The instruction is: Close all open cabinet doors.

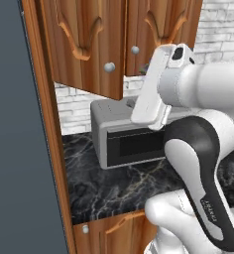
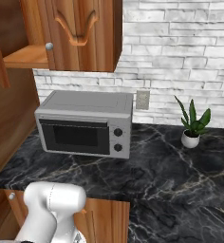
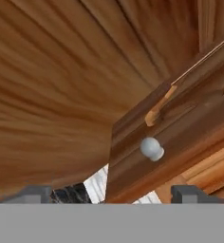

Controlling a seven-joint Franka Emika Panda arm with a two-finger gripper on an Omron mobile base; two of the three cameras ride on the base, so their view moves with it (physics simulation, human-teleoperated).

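Observation:
Two reddish-brown cabinet doors with arch carvings hang above the counter. The left door [image 1: 84,44] stands swung out toward me, its knob [image 1: 109,67] forward of the right door's knob [image 1: 135,49]. In the right base view the right door [image 2: 80,33] covers its half, and the bare cabinet floor [image 2: 23,57] shows beside it. The arm's white wrist [image 1: 156,84] is raised just below and right of the two knobs. My gripper [image 3: 109,194] is open, with nothing between its fingertips [image 3: 33,193]. It looks close up at a wooden door with a round knob [image 3: 152,148].
A grey microwave [image 2: 85,126] sits on the black marble counter [image 2: 171,180] under the cabinet. A small potted plant [image 2: 192,126] stands at the right by the white brick wall. A tall wooden panel [image 1: 44,124] borders the left. Drawer fronts [image 1: 109,230] lie below the counter.

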